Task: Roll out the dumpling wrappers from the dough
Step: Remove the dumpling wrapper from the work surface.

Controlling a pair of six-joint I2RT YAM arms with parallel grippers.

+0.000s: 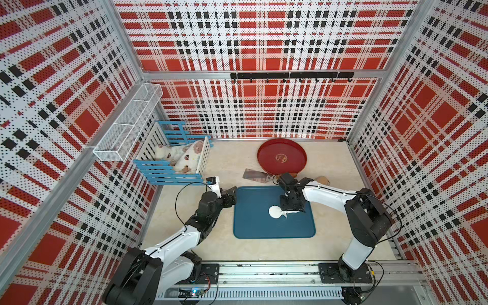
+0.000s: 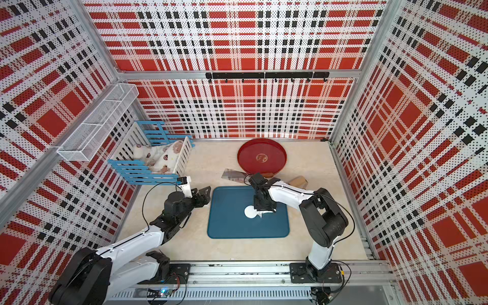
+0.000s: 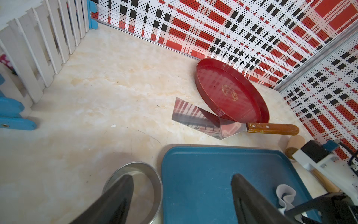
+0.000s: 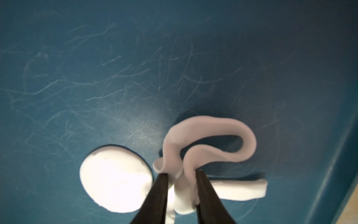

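Dough [image 4: 211,135] (ragged) near mat [image 1: 253,232] middle.

steel cup [image 3: 138,167] — cut by frame edge | roller [image 3: 296,143] — mostly behind right arm

No word, label, brand name or number is being shown clearly enough to be read in any view. A round gold emblem [image 3: 229,92] is being displayed at the middle of the red tray [image 3: 211,77], which is lying at the far side of the table, right of centre. The same emblem is being shown in both top views, but its marks are too small and blurred to be read as writing.
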